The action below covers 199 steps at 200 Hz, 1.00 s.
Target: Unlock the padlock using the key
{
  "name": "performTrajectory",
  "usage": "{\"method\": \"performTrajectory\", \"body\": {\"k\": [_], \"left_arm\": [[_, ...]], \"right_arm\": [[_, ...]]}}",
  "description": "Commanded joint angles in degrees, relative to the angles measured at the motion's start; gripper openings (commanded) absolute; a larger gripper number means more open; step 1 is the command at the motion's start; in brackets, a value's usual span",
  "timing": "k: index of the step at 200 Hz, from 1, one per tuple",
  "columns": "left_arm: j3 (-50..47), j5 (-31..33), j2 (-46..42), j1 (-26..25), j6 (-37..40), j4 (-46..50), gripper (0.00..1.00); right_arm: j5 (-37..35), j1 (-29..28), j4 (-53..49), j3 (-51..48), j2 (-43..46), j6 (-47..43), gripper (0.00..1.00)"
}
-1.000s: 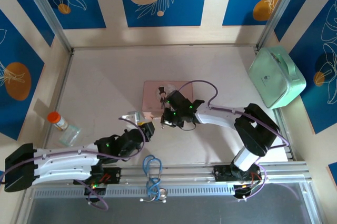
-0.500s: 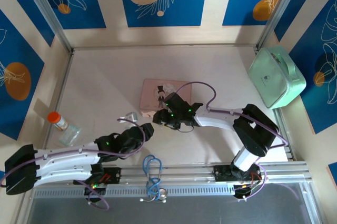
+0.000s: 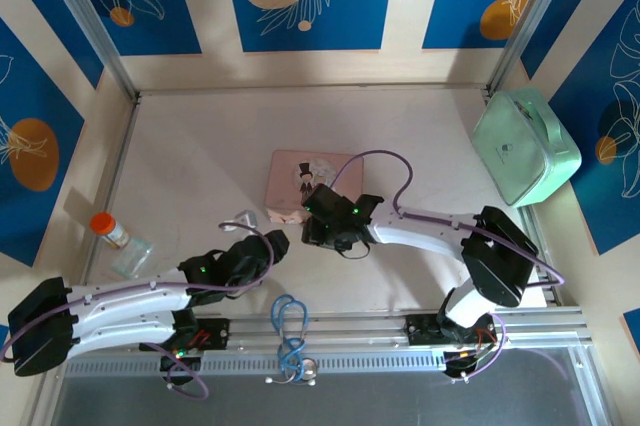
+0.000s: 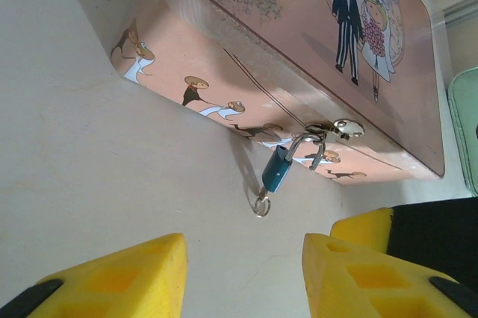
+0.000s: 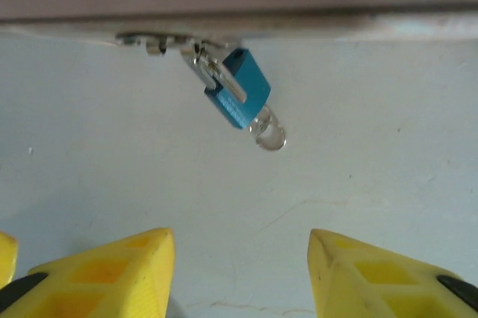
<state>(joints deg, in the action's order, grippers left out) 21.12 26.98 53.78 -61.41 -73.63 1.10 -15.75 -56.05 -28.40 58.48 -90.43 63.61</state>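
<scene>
1 padlock [image 4: 278,169]: teal-blue body, thin silver shackle, hung from the clasp [image 4: 343,128] on the front wall of 1 pink tin [image 4: 299,57]. 1 small metal ring [image 4: 261,204] sat at the lock's lower end, touching the table [image 3: 200,166].

2 grippers, both near the tin's front edge. Left gripper [image 4: 243,247]: yellow fingers spread wide, nothing btwn them, lock ahead and apart from them. Right gripper [image 5: 239,247]: fingers likewise apart and empty, lock straight ahead.

Tin lid carried a cartoon bride & groom pic, w/ more small figures along the side wall. Any lettering there was too small to read.

Elsewhere, top view: 1 mint-green case [image 3: 525,146] at the right edge, its logo too small to read. 1 orange-capped bottle [image 3: 108,229] far left. 1 blue looped stethoscope [image 3: 290,331] btwn the arm bases.
</scene>
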Motion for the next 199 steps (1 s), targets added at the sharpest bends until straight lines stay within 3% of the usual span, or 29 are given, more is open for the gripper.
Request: {"method": "performTrajectory", "body": {"k": [1, 39, 70, 87, 117, 147, 165, 178, 199], "left_arm": [[0.2, -0.3, -0.5, 1.1, -0.1, 0.5, 0.43], [-1.0, -1.2, -0.7, 1.4, -0.1, -0.7, 0.39], [-1.7, -1.4, -1.8, 1.5, -0.1, -0.5, 0.38], [-2.4, -1.1, -2.7, 1.5, -0.4, -0.6, 0.38], [-3.4, -0.4, -4.2, 1.5, -0.7, -0.7, 0.38], [-4.2, -0.2, -4.5, 1.5, -0.9, -1.9, 0.37], [-4.3, -0.2, -3.8, 1.5, -0.7, -2.8, 0.37], [-3.8, -0.7, -3.1, 2.1, 0.3, -3.1, 0.37], [-1.8, -3.8, -3.5, 5.0, 4.0, -1.9, 0.41]], "right_arm": [[-4.2, -0.4, -3.2, 2.4, -2.8, -2.5, 0.5], [-8.4, -1.9, -6.8, 9.0, -8.7, -4.6, 0.63], [-10.5, -3.1, -7.7, 11.6, -12.4, -2.8, 0.59], [-12.2, -3.6, -8.5, 12.2, -14.0, 0.4, 0.5], [-15.7, -5.4, -6.0, 10.1, -14.4, 8.1, 0.47], [-23.1, -8.8, -0.9, 6.8, -11.8, 9.2, 0.59], [-21.7, -8.3, -0.2, 7.1, -13.1, 9.8, 0.59], [-22.0, -8.7, -2.9, 9.1, -14.1, 10.3, 0.6], [-28.7, -12.8, -8.0, 11.9, -13.7, 10.6, 0.65]]}}
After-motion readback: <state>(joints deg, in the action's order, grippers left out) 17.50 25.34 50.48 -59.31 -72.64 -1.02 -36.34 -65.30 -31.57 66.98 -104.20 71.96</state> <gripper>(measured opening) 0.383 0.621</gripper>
